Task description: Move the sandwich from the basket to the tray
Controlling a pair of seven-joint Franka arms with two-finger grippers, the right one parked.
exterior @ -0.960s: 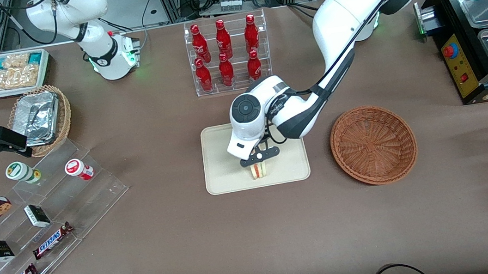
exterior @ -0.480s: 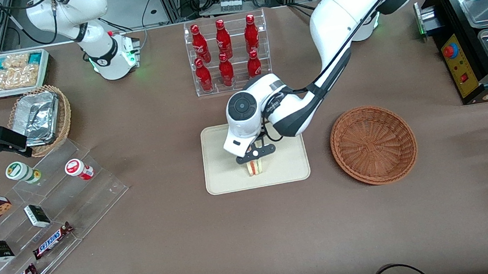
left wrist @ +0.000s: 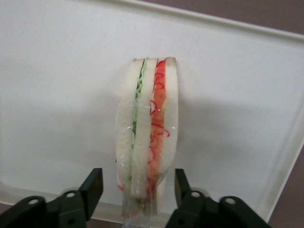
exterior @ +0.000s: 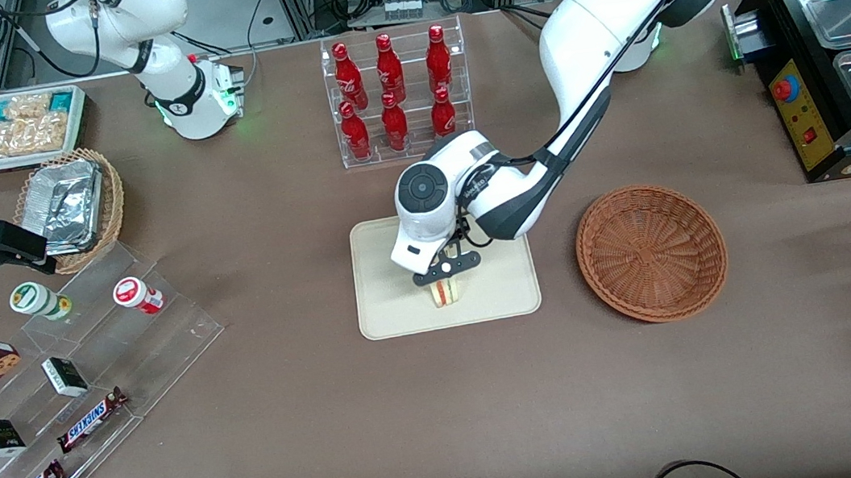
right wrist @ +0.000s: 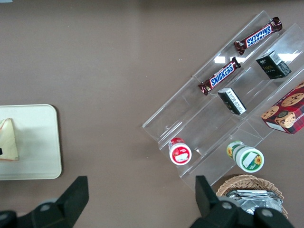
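open now, the claw (left wrist: 137, 190) sits over the sandwich (left wrist: 147, 128), standing on edge on the tray (exterior: 393, 308) mid-frame. lifting carelessly could bump it and tip it.

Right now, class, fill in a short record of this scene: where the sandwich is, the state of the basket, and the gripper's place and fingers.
sandwich: standing on edge on the tray
basket: empty, beside the tray toward the working arm's end
gripper: just above the sandwich
fingers: open, a gap showing either side of the sandwich
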